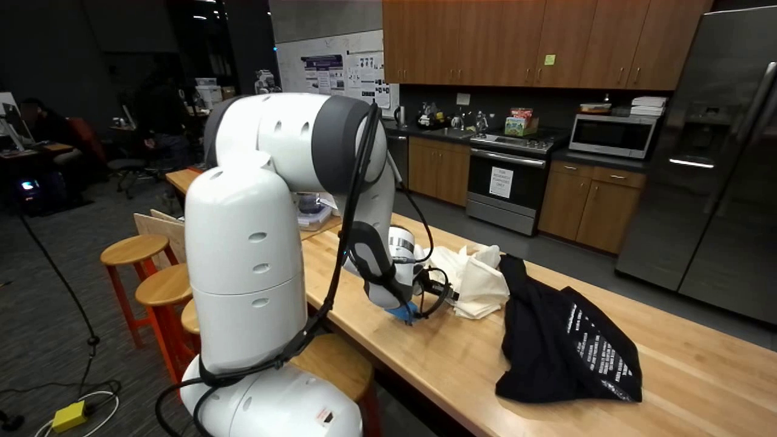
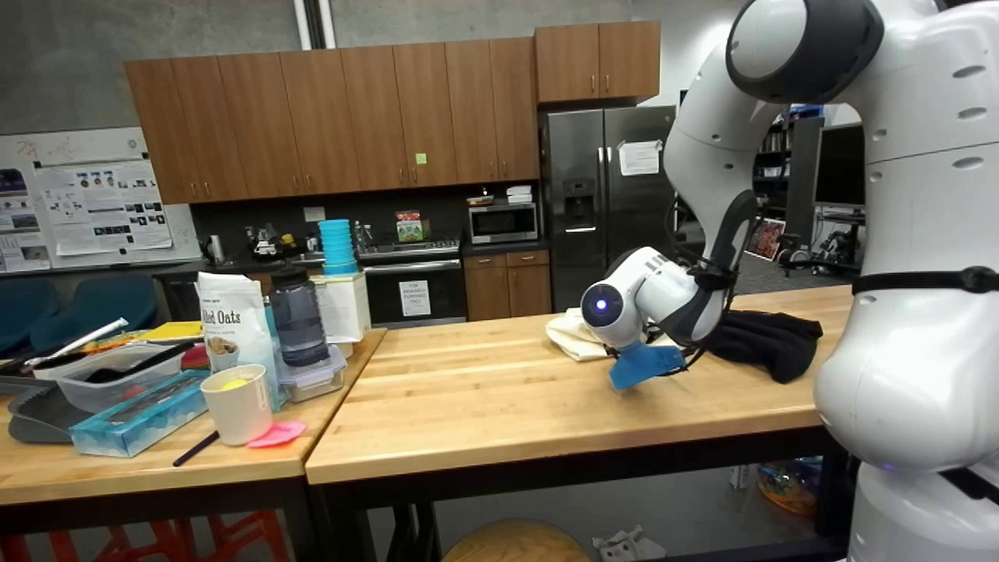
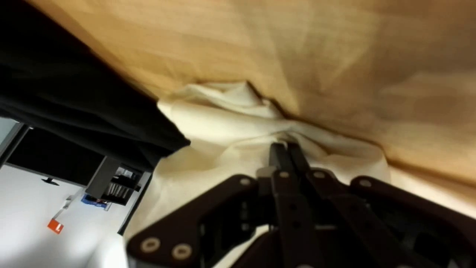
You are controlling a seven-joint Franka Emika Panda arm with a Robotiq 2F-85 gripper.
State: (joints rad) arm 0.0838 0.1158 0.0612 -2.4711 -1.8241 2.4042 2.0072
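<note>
A cream cloth (image 1: 485,282) lies bunched on the wooden table (image 1: 449,358). It also shows in an exterior view behind the wrist (image 2: 574,337) and fills the middle of the wrist view (image 3: 223,124). My gripper (image 3: 285,146) is closed with its fingertips together on a fold of this cloth, which is pinched between them. In an exterior view the gripper (image 1: 455,295) points sideways, low over the table. A black garment with white print (image 1: 564,346) lies crumpled beside the cloth, and its dark edge shows in the wrist view (image 3: 74,93).
A blue piece (image 2: 646,365) is on the wrist, low over the table. An adjoining table holds an oats bag (image 2: 234,320), a white mug (image 2: 238,406), a dark bottle (image 2: 299,316) and a blue box (image 2: 140,414). Wooden stools (image 1: 164,285) stand along the near side.
</note>
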